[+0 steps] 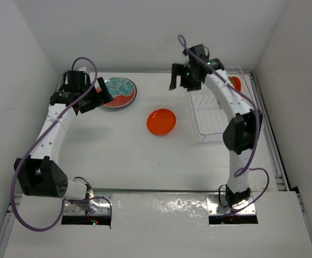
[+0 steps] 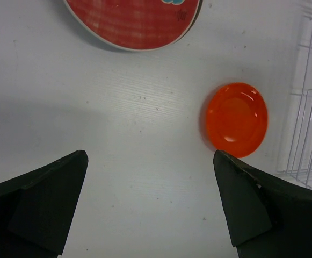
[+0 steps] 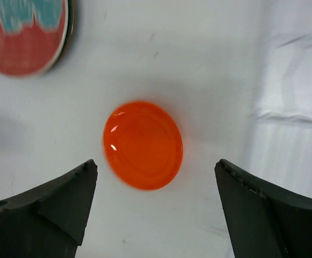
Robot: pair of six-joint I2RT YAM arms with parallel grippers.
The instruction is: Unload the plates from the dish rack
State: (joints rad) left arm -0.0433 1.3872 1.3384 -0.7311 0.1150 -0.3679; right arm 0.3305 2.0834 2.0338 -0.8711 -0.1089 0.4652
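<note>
Hanging high over the desk (image 1: 118,150) at the upper middle of the overhead view, the right claw (image 1: 181,85) has its jaws spread wide with nothing between them. Its own camera looks down at a slant on the loose orange plate (image 3: 143,145), which lies flat on the desk. The left claw (image 1: 96,100), at the upper left, is likewise wide apart and empty. It is just beside the red plate (image 1: 119,92) with the teal centre, which also lies flat on the desk.

The dish rack (image 1: 212,121) sits at the right of the overhead view, and no plate shows in its near slots. What seems left to unload is the racked plate (image 1: 235,83), an orange patch at the rack's far end in the upper right, partly hidden behind the right arm. Whether it stands on edge cannot be told. That plate lies near the right claw, to its right in the frame, while the left claw is well apart across the desk. The next reach therefore looks like the right arm's, swinging rightward and down.
</note>
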